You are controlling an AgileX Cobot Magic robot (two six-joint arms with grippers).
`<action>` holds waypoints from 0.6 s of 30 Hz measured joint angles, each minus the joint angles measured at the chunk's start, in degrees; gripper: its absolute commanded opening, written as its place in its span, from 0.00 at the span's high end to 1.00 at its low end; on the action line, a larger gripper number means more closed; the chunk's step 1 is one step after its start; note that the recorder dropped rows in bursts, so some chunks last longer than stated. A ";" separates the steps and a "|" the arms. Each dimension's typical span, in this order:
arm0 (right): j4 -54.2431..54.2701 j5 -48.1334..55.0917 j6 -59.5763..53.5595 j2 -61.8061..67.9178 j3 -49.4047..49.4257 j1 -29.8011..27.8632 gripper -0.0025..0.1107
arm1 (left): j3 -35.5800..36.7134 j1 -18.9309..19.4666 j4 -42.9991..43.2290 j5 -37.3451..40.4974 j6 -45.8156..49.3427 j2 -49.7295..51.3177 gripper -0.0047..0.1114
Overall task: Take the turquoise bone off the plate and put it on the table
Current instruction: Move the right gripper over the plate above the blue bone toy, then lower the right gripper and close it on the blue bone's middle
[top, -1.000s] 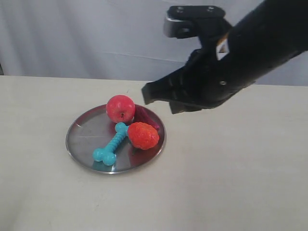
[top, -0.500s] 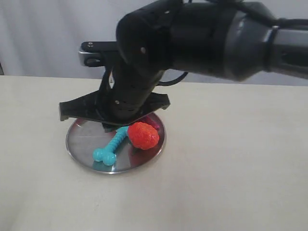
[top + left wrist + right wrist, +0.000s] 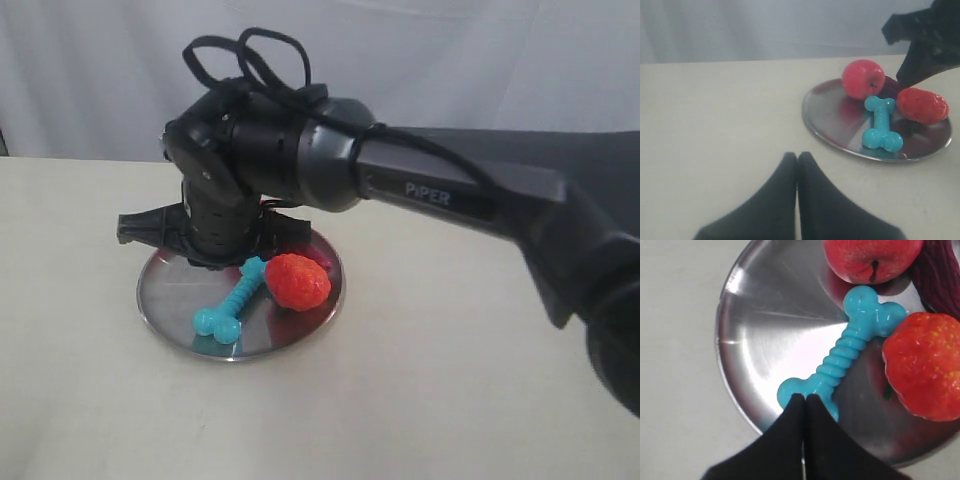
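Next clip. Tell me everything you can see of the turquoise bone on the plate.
The turquoise bone is a small, smooth, rubbery-looking dog-bone toy with a ribbed shaft and two knobs at each end. It lies flat on the shiny metal plate. One end sits between the red apple and the strawberry, close against both; the other points toward the plate's rim. The right gripper, shut, hangs over that rim-side end; contact cannot be told.
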 measured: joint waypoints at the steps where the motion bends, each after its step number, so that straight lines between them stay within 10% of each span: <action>1: -0.70 0.00 0.96 0.72 -0.40 0.00 0.98 | 0.00 0.00 0.00 0.00 0.00 0.00 0.96; 18: -3.52 -1.11 3.72 6.10 -2.74 0.00 0.98 | 0.00 0.00 0.00 0.00 0.00 0.00 0.96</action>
